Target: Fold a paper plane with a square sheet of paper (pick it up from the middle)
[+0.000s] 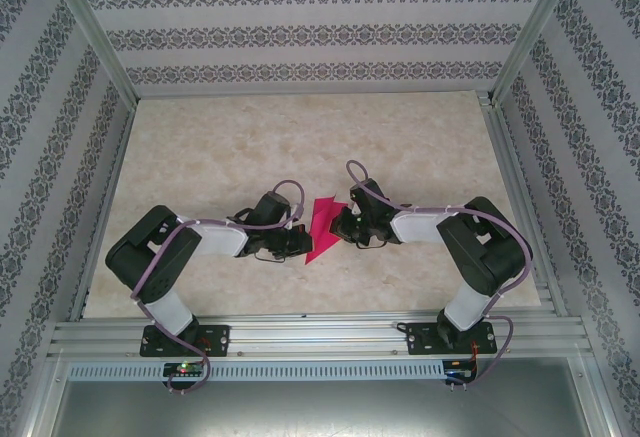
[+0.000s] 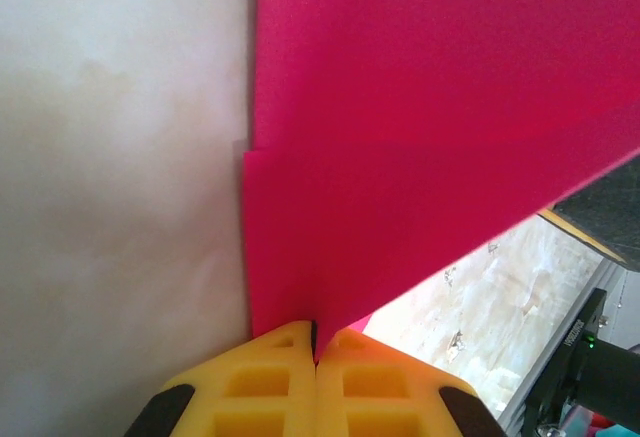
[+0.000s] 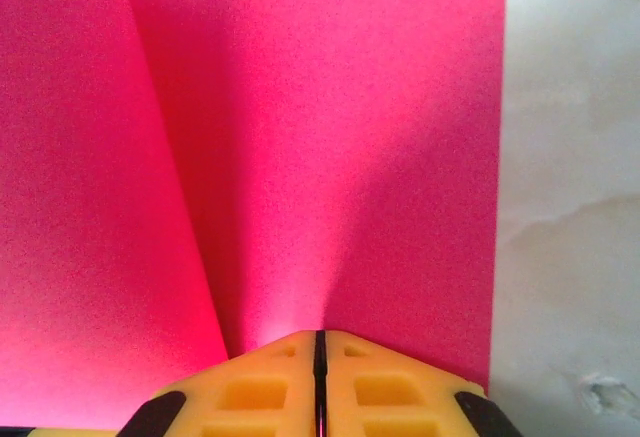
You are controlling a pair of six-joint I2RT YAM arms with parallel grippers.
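The magenta-pink sheet of paper (image 1: 322, 225) lies between my two grippers near the table's front middle. It is folded into a narrow pointed shape with its tip toward the near edge. My left gripper (image 1: 303, 243) is shut on its left side. In the left wrist view the yellow fingertips (image 2: 280, 357) of the left gripper (image 2: 316, 342) pinch a corner of the layered paper (image 2: 420, 107). My right gripper (image 1: 340, 225) is slightly open on the right side. In the right wrist view the right gripper (image 3: 320, 342) is at the creased paper (image 3: 330, 157), which curves up on the left.
The marble-look table (image 1: 300, 137) is fenced by aluminium rails (image 1: 320, 332) at the front and patterned walls (image 1: 300, 27) at the back and sides. The right arm's black body (image 2: 600, 367) sits close behind the paper in the left wrist view.
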